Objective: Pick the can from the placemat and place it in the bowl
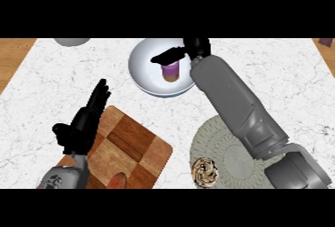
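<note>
A purple can (171,71) with a tan end stands inside the white bowl (145,66) at the upper middle of the counter. My right hand (185,52) is over the bowl, its thumb and fingers close to the can's top. The right forearm stretches from the lower right across the round grey placemat (222,153). My left hand (85,119) rests open at the lower left with fingers pointing up, over a wooden cutting board (134,146).
A round patterned pastry (205,172) lies on the placemat's left edge. A reddish item (117,181) sits on the board's lower edge. A grey object (72,41) shows at the top left. Wooden surface borders the white marble counter at left.
</note>
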`<state>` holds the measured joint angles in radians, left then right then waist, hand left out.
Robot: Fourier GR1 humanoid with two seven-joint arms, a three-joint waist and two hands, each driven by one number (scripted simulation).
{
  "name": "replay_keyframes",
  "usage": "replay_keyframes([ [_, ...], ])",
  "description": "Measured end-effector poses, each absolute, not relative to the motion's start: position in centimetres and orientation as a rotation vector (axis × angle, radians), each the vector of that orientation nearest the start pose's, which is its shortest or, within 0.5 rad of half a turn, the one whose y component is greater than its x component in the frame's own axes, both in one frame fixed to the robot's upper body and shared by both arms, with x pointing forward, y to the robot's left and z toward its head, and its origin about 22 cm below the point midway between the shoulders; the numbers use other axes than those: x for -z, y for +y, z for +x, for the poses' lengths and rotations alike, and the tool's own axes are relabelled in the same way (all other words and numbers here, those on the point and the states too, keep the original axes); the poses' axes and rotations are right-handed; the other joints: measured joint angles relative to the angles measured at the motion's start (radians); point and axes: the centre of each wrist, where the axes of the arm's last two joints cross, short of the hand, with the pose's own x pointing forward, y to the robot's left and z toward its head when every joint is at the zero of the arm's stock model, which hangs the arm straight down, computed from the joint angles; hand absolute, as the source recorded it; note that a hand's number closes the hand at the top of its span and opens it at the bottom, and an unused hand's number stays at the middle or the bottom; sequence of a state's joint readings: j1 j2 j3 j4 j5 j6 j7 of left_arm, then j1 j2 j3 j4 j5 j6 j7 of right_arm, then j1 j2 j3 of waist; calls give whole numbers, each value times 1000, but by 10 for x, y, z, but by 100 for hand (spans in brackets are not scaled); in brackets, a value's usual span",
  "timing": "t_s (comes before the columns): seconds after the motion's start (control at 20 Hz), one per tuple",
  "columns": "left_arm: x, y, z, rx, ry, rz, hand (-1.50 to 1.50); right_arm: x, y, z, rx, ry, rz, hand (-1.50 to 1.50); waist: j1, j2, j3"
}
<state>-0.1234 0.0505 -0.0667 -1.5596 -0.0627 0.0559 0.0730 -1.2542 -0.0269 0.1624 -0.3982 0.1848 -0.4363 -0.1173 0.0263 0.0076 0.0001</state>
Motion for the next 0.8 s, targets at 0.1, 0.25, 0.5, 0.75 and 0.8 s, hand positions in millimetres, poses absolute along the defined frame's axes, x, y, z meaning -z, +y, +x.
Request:
replay_keyframes([
  [0.1, -28, 214, 272, 126, -1600, 53, 0, -137, -64, 449, -480, -1820, -379, -150, -7, -2, 0],
  [0.25, -31, 217, 273, 119, -1599, 59, 0, -140, -81, 452, -410, -1815, -320, -150, -14, -5, 0],
  [0.5, -31, 215, 278, 116, -1596, 68, 0, -142, -110, 454, -332, -1792, -214, -150, -23, -7, 0],
  [0.75, -26, 213, 276, 110, -1593, 73, 0, -131, -148, 449, -320, -1790, -110, -150, -29, -9, 0],
  [0.8, -25, 213, 275, 109, -1589, 74, 0, -129, -151, 447, -322, -1792, -91, -150, -29, -9, 0],
])
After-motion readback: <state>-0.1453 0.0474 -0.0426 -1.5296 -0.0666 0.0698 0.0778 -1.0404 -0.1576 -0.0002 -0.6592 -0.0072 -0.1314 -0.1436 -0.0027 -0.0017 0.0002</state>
